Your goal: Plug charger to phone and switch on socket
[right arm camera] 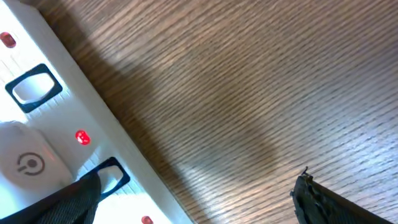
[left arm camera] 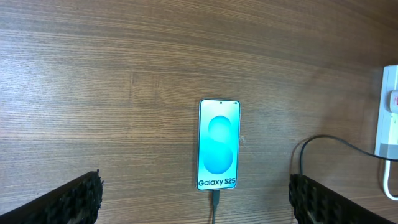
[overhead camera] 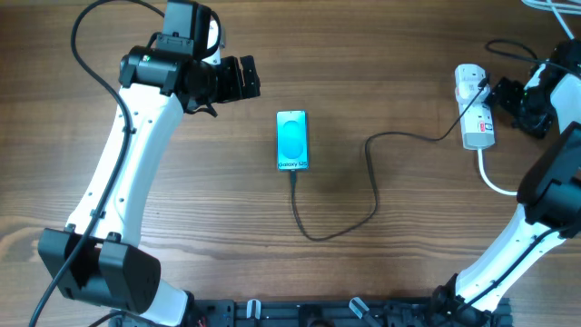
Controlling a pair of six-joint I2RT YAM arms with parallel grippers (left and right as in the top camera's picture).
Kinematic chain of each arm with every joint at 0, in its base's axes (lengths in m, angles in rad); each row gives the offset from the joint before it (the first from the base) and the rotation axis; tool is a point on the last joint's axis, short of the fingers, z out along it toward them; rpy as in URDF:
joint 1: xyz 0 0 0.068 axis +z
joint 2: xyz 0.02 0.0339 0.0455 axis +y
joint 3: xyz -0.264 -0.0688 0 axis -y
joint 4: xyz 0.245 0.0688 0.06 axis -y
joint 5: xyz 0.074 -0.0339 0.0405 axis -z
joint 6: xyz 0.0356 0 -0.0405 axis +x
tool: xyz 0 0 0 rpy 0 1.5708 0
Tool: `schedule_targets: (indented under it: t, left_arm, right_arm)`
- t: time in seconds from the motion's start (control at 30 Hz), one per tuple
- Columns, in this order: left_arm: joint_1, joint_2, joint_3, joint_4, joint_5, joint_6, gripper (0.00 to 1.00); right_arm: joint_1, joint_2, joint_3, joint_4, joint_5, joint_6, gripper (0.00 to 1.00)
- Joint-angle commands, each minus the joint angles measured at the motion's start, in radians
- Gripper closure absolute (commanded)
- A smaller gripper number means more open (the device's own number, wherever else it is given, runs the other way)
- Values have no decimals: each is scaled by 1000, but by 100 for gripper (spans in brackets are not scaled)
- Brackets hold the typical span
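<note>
The phone (overhead camera: 292,140) lies flat mid-table, its cyan screen lit, with small dark text at its near end. It also shows in the left wrist view (left arm camera: 218,144). The charger's thin black cable (overhead camera: 374,195) runs from the phone's near end in a loop to its plug at the socket (overhead camera: 476,107), a white power strip at the right. In the right wrist view the socket (right arm camera: 50,124) shows a lit red light. My left gripper (overhead camera: 243,78) is open and empty, left of the phone. My right gripper (overhead camera: 505,98) is open, one finger over the socket.
A white cord (overhead camera: 495,182) leaves the socket's near end and passes under my right arm. White cables (overhead camera: 510,47) lie at the far right corner. My left arm's base stands at the front left.
</note>
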Motion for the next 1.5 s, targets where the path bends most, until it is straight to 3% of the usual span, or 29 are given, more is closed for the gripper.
schedule_targets:
  t: [0.0,0.3,0.8,1.3,1.47]
  left_arm:
    - [-1,7,-5,0,-13,-5,0]
    - [-1,7,-5,0,-13,-5,0]
    - [-1,7,-5,0,-13,-5,0]
    - [-1,7,-5,0,-13,-5,0]
    - [-1,7,-5,0,-13,-5,0]
  right_arm:
    - [31,32,-31,-4,-54,-11,0]
    - [30,-27,-44,-62,-65,18,0]
    - [31,-575,-79,-215,-62,12,0]
    - [31,-1291,-717,14,-85,41,0]
    - [31,-1553,-807,72,-85,39,0]
